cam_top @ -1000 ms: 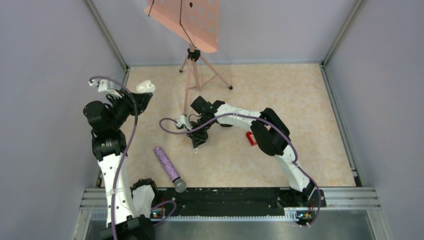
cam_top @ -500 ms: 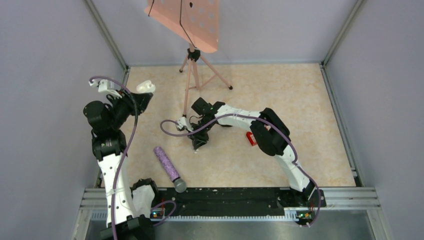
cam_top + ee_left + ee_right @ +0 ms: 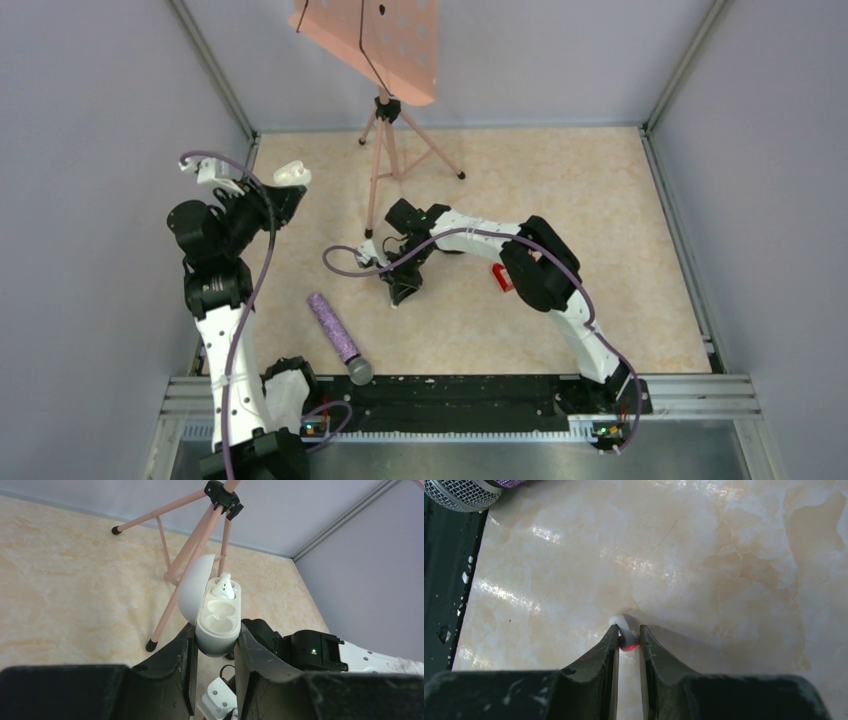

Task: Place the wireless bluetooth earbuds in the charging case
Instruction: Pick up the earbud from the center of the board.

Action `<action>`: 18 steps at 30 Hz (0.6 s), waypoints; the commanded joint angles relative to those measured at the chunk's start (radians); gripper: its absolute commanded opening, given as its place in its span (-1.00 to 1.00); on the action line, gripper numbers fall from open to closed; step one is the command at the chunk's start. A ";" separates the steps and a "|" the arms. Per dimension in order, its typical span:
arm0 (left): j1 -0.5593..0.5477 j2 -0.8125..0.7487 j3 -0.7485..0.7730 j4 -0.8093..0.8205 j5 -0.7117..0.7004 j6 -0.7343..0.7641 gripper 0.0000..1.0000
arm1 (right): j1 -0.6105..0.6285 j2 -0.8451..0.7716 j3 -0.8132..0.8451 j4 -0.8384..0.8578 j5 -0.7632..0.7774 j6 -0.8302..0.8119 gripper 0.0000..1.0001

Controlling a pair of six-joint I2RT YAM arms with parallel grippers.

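Now: left gripper (image 3: pixel 215 630) held high at the left side, clamped on the charging case (image 3: pixel 216 647), lid hinged open. One earbud (image 3: pixel 222 586) sits in the far socket of two. Right gripper (image 3: pixel 628 632) is down at the table (image 3: pixel 724 555), tips nipping the second earbud (image 3: pixel 622 629), which glows red at its near end. Cannot tell whether that bud touches the table. Purple microphone (image 3: pixel 334 328) lies near, apart.

Grey walls (image 3: pixel 90 120) — beige marbled floor (image 3: pixel 600 200) — even light.
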 commanded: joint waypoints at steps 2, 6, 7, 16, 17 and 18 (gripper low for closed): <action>0.005 0.000 0.020 0.043 0.016 -0.004 -1.00 | 0.016 -0.036 0.001 -0.055 -0.022 -0.052 -0.82; 0.005 0.005 0.018 0.053 0.027 -0.007 -1.00 | 0.016 -0.063 0.003 -0.057 -0.033 -0.045 -0.97; 0.005 0.008 0.017 0.060 0.035 -0.010 -1.00 | 0.014 -0.073 0.004 -0.057 -0.036 -0.040 -1.00; -0.022 0.087 -0.035 0.269 0.273 0.019 -1.00 | -0.091 -0.388 -0.135 0.025 -0.078 0.128 -1.00; -0.042 0.099 -0.044 0.296 0.290 0.029 -1.00 | -0.110 -0.442 -0.162 0.051 -0.079 0.161 -1.00; -0.061 0.110 -0.054 0.325 0.305 0.040 -1.00 | -0.127 -0.499 -0.185 0.075 -0.079 0.193 -1.00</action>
